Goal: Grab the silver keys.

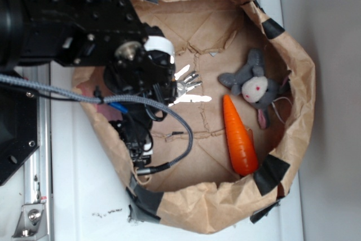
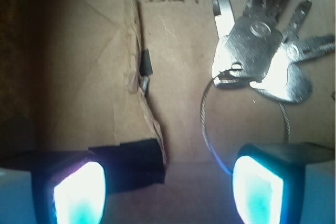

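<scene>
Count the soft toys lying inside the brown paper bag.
1: the grey plush bunny lies at the bag's right side; the orange carrot just below it looks plastic, not soft. The black robot arm may hide others at the left.

The silver keys [image 2: 265,59] are shiny polished metal on a thin wire ring. The bag [image 1: 293,139] is matt, creased brown paper, patched with black tape. The carrot [image 1: 240,139] looks glossy plastic; the bunny [image 1: 254,86] is soft grey plush.
</scene>
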{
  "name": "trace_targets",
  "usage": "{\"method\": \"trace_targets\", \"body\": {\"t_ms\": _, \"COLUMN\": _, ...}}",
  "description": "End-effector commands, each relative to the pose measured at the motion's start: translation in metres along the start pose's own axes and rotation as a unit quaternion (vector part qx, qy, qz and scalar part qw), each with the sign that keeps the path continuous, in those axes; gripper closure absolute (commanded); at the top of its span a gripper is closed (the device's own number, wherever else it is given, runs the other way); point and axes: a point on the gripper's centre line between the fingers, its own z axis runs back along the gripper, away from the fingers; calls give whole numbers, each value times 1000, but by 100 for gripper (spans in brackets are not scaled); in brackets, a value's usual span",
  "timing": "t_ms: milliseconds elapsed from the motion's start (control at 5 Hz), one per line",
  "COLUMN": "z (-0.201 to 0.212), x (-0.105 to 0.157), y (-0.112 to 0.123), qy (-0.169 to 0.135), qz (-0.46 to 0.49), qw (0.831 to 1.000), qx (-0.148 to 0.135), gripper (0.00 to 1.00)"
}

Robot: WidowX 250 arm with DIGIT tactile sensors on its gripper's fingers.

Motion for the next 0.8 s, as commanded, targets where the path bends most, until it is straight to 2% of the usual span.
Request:
{"method": "trace_targets", "body": {"t_ms": 0, "z": 5, "x": 15, "y": 2, "qy": -7, "qz": -4, "qw": 1000, "qx": 7, "gripper": 0}}
{"method": "trace_targets", "body": {"t_ms": 400, "z": -6, "x": 22, "y": 9, "qy": -20, "qz": -2, "qw": 999, "qx": 29, "gripper": 0}}
{"method": "trace_targets", "body": {"t_ms": 600, "z": -12, "x": 28, "y": 30, "qy": -42, "qz": -30, "qw": 998, "qx": 47, "gripper": 0}}
